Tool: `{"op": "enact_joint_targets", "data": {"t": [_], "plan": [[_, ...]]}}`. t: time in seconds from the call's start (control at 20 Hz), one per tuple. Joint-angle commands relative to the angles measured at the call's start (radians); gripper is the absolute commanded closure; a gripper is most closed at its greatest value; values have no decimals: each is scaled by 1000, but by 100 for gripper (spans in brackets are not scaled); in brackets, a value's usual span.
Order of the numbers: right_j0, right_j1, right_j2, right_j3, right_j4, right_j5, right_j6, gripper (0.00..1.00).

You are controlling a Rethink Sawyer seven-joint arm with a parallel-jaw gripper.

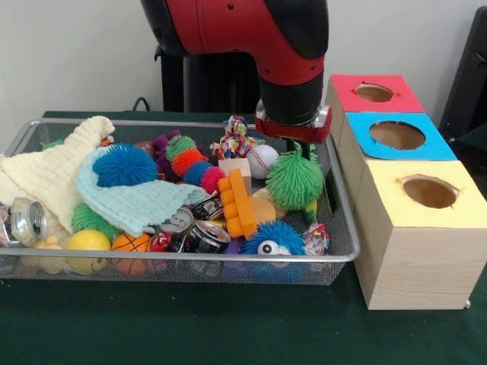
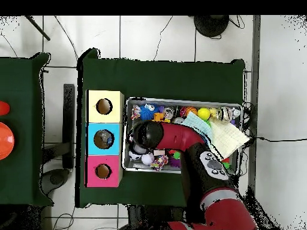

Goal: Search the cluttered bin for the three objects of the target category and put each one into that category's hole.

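The green koosh ball (image 1: 294, 180) hangs just under the gripper (image 1: 298, 149) – pinched, it seems – above the bin's (image 1: 344, 251) right end, near the baseball (image 1: 261, 160). Beside the bin stand three boxes – yellow (image 1: 426, 220), blue (image 1: 396, 137), red (image 1: 373, 93).

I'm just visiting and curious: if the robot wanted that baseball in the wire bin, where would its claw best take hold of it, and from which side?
Probably from straight above, closing across the baseball's round middle. It lies low in the bin, hemmed in by the wooden block, the knotted rope toy and the green spiky ball, so only its top is free. The claw is mostly hidden above the green ball.
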Motion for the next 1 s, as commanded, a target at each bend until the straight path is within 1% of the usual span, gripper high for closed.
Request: {"op": "enact_joint_targets", "data": {"t": [0.05, 0.1, 0.15, 0.2, 0.45, 0.55, 0.65, 0.75, 0.85, 1.0], "plan": [[-1, 49, 11, -140, 19, 34, 65, 0], [-1, 47, 11, -140, 19, 27, 67, 0], [7, 47, 0, -156, 21, 47, 79, 0], [27, 38, -33, -192, 20, 123, 104, 0], [30, 11, -76, -242, 10, 165, 122, 0], [39, 2, -102, -272, 3, 207, 132, 0], [40, 11, -118, -320, -6, 270, 120, 0], [29, 24, -115, -350, -4, 307, 98, 0], [22, 42, -115, -380, -6, 317, 87, 0], [15, 66, -121, -406, -14, 296, 88, 0]]}}
